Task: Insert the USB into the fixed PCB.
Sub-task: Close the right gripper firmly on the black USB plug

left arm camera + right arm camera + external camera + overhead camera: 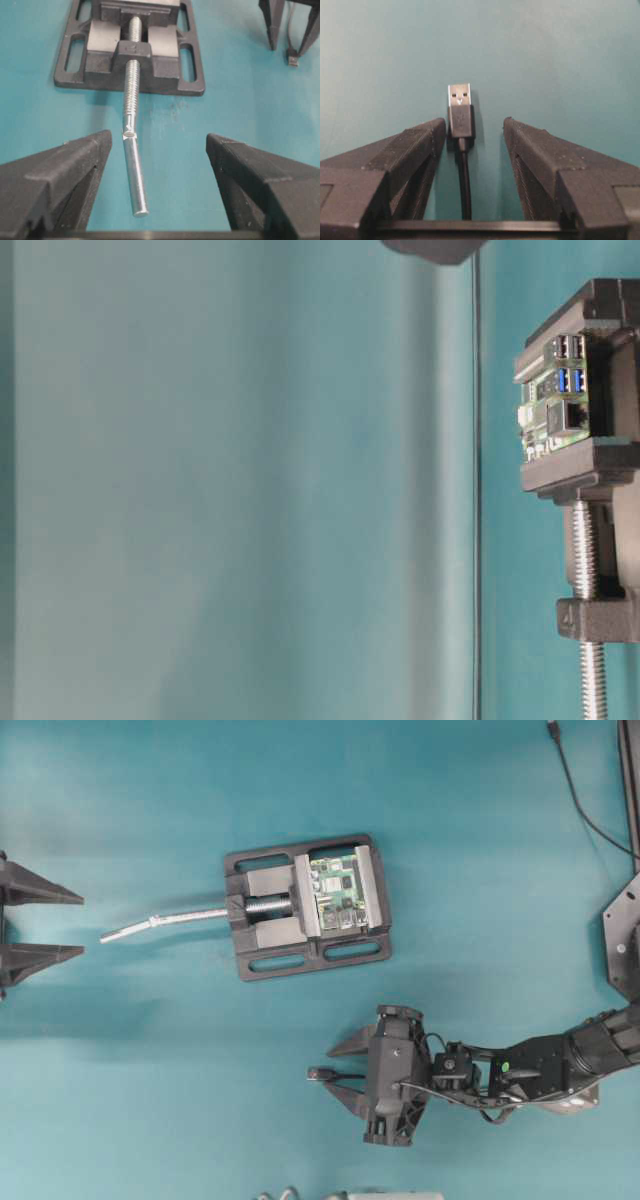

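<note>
The USB (pixel 460 114), a dark plug with a metal tip on a thin black cable, lies flat on the teal table. My right gripper (pixel 472 125) is open around it, and the plug sits close to the left finger. From overhead the USB (pixel 320 1073) pokes out to the left of the right gripper (pixel 345 1068). The fixed PCB (pixel 337 892) is a green board clamped in a black vise; its silver ports (pixel 567 362) show in the table-level view. My left gripper (pixel 40 925) stands open at the far left, empty, facing the vise's screw handle (pixel 134 170).
The black vise (pixel 262 935) sits mid-table, and its silver screw handle (pixel 160 923) sticks out to the left. A second black cable (pixel 580 785) runs along the top right corner. The right gripper's fingers (pixel 272 25) show at the top right of the left wrist view.
</note>
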{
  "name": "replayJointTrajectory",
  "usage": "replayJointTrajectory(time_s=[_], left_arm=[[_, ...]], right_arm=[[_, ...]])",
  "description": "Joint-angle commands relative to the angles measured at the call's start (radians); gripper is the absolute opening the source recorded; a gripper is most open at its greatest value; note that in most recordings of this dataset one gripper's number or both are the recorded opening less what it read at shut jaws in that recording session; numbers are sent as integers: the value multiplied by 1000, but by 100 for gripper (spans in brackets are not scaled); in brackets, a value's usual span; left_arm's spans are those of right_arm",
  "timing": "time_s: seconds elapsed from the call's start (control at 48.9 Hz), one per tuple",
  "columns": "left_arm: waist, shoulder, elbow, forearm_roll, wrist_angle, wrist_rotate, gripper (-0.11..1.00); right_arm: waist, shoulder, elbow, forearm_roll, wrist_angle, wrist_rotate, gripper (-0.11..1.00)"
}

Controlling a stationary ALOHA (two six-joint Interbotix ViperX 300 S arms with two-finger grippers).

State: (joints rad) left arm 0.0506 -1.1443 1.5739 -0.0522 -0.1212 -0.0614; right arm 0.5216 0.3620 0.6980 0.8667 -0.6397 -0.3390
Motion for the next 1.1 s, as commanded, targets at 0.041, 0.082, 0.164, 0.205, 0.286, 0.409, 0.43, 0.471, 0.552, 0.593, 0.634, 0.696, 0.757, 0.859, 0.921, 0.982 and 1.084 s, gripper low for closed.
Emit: replayJointTrajectory(time_s=[0.041,0.082,0.164,0.205,0.286,0.409,0.43,0.471,0.552,0.593,0.634,0.696,0.757,0.859,0.921,0.982,1.084], left_arm=[[0,6,-12,3,-8,3,92],[2,6,-12,3,-8,5,92],[5,6,-12,3,-8,6,92],[5,6,-12,3,-8,8,92],[8,6,-12,3,-9,9,92],[8,6,-12,3,-8,9,92],[8,6,-12,3,-9,8,92],[8,6,-12,3,-8,9,92],[8,6,-12,3,-9,9,92],[8,6,-12,3,-8,9,92],[8,6,-12,3,-8,9,92],[8,6,-12,3,-8,9,92],[8,6,-12,3,-8,8,92],[8,6,-12,3,-8,8,92],[8,6,-12,3,-8,8,92],[8,6,-12,3,-9,8,92],[8,6,-12,3,-9,8,92]], right_arm=[[14,-9,-14,-2,-18,-23,62],[25,-9,-11,-2,-32,-38,62],[48,-6,-8,3,-55,-71,62],[52,-5,-6,5,-54,-77,62],[61,-2,-2,3,-49,-77,61],[69,-2,5,5,-51,-80,61],[69,0,5,5,-51,-81,61],[71,2,5,5,-54,-83,61],[72,14,5,3,-66,-86,61],[74,21,5,3,-78,-89,61],[77,31,5,5,-89,-92,61],[78,41,2,3,-104,-98,61],[80,49,0,5,-115,-100,61],[81,55,2,5,-118,-100,61],[86,55,5,5,-118,-100,61],[89,55,5,5,-118,-100,60],[94,55,5,3,-118,-101,57]])
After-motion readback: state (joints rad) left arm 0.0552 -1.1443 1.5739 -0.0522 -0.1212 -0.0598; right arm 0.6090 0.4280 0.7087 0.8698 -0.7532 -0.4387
